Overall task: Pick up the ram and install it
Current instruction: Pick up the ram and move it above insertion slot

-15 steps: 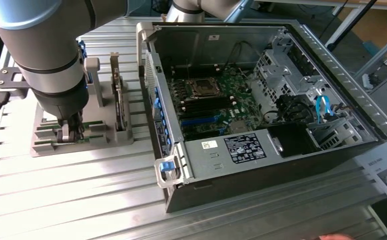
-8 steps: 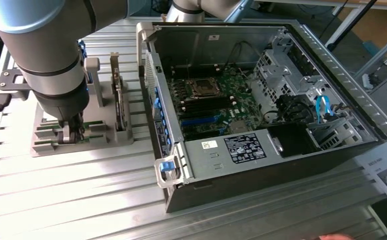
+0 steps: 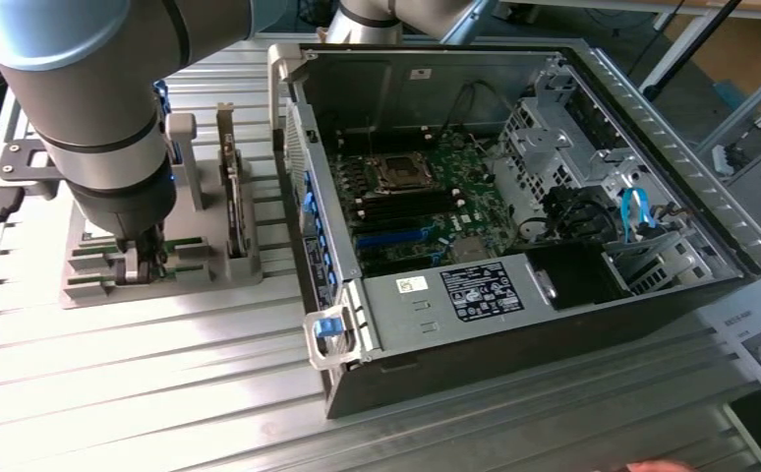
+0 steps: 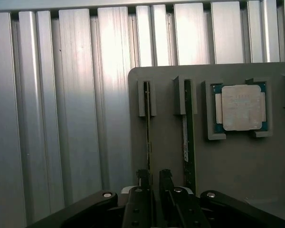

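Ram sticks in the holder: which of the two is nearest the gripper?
The stick farther from the processor chip: its end lines up with the open gripper, while the other stick passes beside it.

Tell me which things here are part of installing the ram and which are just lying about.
Part of the job: ram stick nearest the open claw, gray holder, open computer case, motherboard.
Lying about: processor chip, second stick, upright dark card.

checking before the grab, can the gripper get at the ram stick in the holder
Probably yes: the open gripper sits over the ram stick standing on edge in the grey holder, nothing between them, and the second stick stands clear.
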Controlling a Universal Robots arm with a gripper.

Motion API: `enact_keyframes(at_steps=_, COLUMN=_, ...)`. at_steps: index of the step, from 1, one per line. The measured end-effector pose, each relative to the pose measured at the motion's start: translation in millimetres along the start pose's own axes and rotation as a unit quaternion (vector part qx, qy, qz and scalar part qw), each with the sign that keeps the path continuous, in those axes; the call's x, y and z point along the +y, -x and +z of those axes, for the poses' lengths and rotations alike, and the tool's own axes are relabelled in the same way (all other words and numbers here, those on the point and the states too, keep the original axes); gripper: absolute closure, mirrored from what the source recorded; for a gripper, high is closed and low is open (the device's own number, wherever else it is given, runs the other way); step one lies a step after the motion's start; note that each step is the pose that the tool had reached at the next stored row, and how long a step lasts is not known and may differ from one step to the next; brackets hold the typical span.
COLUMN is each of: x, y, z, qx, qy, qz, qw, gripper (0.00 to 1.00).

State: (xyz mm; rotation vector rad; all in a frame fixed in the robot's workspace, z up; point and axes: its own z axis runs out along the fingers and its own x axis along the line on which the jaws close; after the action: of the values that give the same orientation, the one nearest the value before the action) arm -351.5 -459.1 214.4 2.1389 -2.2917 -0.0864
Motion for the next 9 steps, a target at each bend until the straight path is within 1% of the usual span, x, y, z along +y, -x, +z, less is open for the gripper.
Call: enact_keyframes(at_steps=9, x=-1.2, y=0.1, z=0.0, qx=0.0000, qy=0.0000, qz=0.000, qw=1.0000, gripper=0.76)
